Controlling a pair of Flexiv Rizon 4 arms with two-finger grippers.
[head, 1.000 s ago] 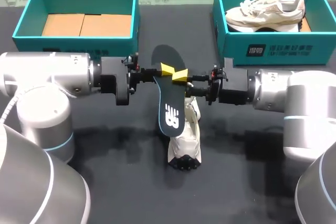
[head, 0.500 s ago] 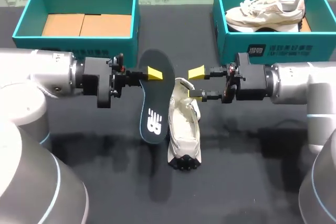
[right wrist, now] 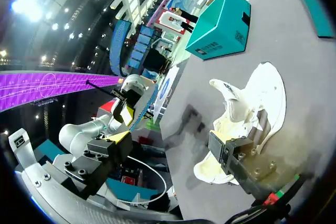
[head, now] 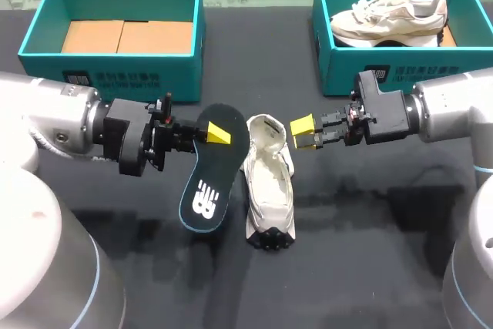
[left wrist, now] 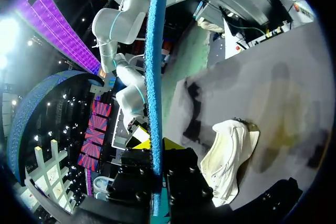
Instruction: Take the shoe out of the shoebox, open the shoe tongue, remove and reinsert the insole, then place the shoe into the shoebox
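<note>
A cream sneaker (head: 269, 183) lies on the dark table with its opening toward the boxes. Just left of it hangs the black insole (head: 209, 169), tilted, with my left gripper (head: 218, 135) shut on its upper end. In the left wrist view the insole (left wrist: 154, 72) shows edge-on between the fingers of my left gripper (left wrist: 155, 145), and the sneaker (left wrist: 229, 156) lies off to the side. My right gripper (head: 305, 132) stands open and empty beside the sneaker's raised tongue. In the right wrist view my right gripper (right wrist: 173, 148) has the sneaker (right wrist: 247, 121) ahead of it, and the insole (right wrist: 137, 109) beyond.
An open teal shoebox (head: 44, 5) with cardboard on its floor stands at the back left. A second teal shoebox (head: 408, 71) at the back right holds another cream sneaker (head: 389, 18). The left shoebox (right wrist: 220, 24) also shows in the right wrist view.
My right gripper let go of the insole, opened wide and drew back to the right. My left arm carried the insole left, off the sneaker.
</note>
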